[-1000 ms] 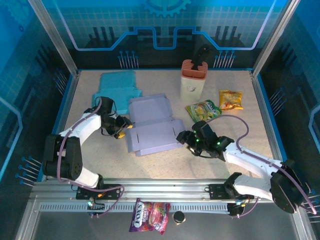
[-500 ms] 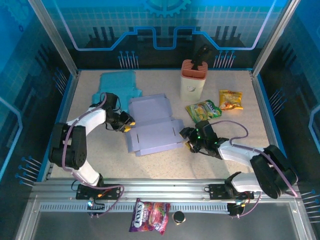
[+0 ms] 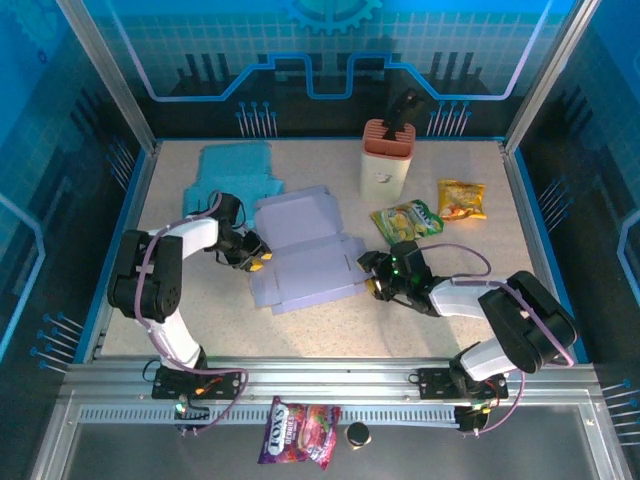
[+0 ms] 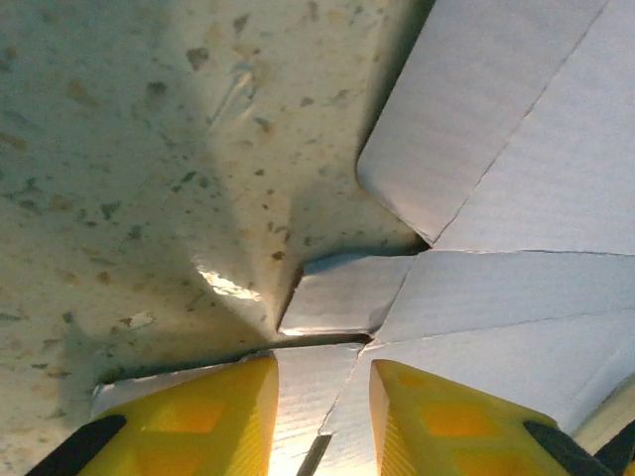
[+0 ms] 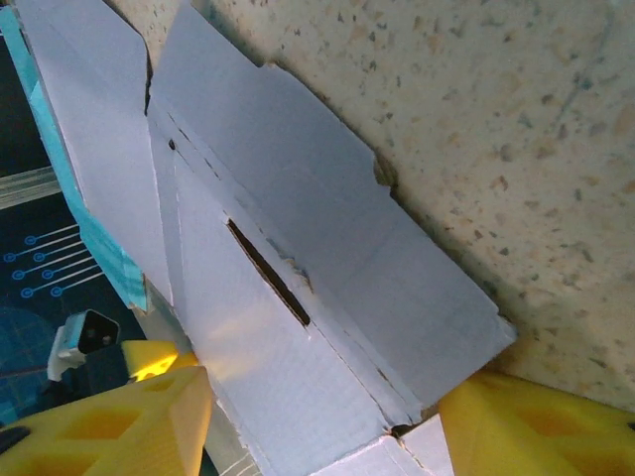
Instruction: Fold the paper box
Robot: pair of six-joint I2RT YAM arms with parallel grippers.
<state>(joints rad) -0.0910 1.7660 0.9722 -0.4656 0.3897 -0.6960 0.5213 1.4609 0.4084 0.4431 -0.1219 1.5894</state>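
The paper box [image 3: 300, 255] is a lilac cardboard blank lying flat and unfolded in the middle of the table. My left gripper [image 3: 257, 260] is low at its left edge. In the left wrist view, the yellow fingers [image 4: 203, 416] stand a little apart, with the box's corner flaps [image 4: 342, 293] lying between and beyond them. My right gripper [image 3: 373, 282] is at the box's right edge. Its fingers [image 5: 541, 431] are spread wide on either side of a side panel [image 5: 298, 297] with a slot cut in it. The left gripper is partly closed, the right one open.
A teal flat blank [image 3: 235, 172] lies at the back left, touching the lilac one. A salmon holder [image 3: 387, 155] with a black tool stands at the back centre. Two snack bags [image 3: 408, 218] [image 3: 461, 198] lie to the right. Another bag [image 3: 300, 432] sits below the rail.
Both arms have drawn in toward the box, elbows swinging closer. The left gripper shifted slightly right onto the box's left edge. The right gripper stayed at the right edge.
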